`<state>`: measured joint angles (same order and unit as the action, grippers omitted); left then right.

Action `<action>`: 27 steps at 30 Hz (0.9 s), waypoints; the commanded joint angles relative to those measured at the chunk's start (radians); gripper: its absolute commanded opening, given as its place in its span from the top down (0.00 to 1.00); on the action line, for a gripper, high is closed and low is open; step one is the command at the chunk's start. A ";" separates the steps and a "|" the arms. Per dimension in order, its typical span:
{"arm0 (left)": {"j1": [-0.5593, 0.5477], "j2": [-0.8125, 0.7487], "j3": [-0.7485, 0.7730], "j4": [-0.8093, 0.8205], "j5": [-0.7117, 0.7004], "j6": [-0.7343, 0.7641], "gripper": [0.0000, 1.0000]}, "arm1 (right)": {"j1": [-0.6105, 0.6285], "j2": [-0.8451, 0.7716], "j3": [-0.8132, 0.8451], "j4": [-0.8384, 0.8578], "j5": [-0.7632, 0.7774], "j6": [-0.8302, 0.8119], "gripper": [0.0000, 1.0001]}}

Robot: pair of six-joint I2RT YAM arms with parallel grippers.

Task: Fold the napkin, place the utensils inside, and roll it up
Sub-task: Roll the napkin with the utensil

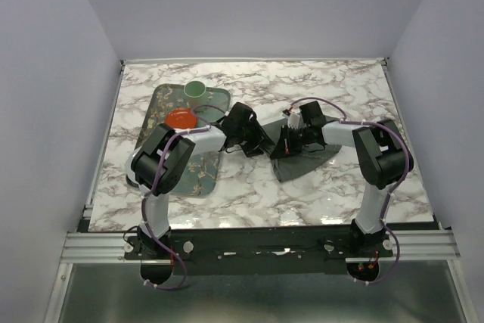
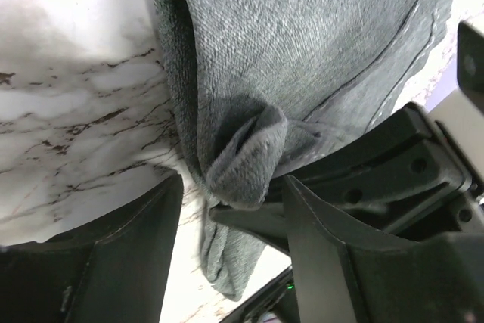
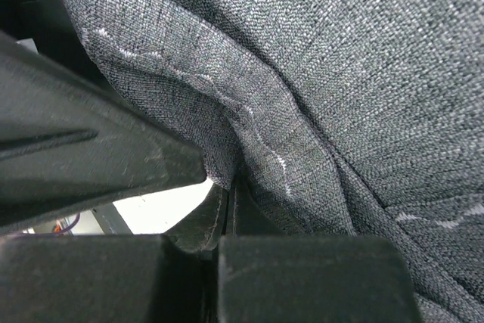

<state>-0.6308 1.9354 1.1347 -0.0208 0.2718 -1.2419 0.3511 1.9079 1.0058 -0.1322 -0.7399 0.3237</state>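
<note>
my left hand (image 2: 234,185) stands wide around a bunched corner of the napkin (image 2: 318,35), not clamped on it. my right hand (image 3: 227,217) is pinched tight on a hemmed fold of the same cloth, just beside the left. the napkin lies rumpled on the worktop (image 2: 68,111) just right of the tray (image 1: 155,104), partly lifted between the hands. i see no utensils; the cloth or the arms may hide them. the tray carries a green cup (image 1: 197,90) and a red dish (image 1: 181,119). i judge this to be the folding step, with much left to do. next i would close the left hand on that corner, then open the right hand and let go of its fold.
</note>
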 commanded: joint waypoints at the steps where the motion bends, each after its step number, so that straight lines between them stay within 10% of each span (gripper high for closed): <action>1: -0.006 0.037 0.013 0.016 -0.043 -0.057 0.39 | 0.000 0.034 -0.030 -0.006 0.024 -0.009 0.99; 19: -0.026 0.054 0.017 -0.096 -0.140 -0.071 0.98 | 0.002 0.010 -0.032 -0.029 0.072 -0.055 0.99; 27: -0.035 0.053 0.040 -0.154 -0.157 -0.056 1.00 | 0.060 -0.069 0.043 -0.194 0.250 -0.113 0.88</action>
<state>-0.6571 1.9789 1.1702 -0.0723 0.1883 -1.3277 0.3748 1.8786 1.0119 -0.1692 -0.6624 0.2775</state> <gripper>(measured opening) 0.035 0.056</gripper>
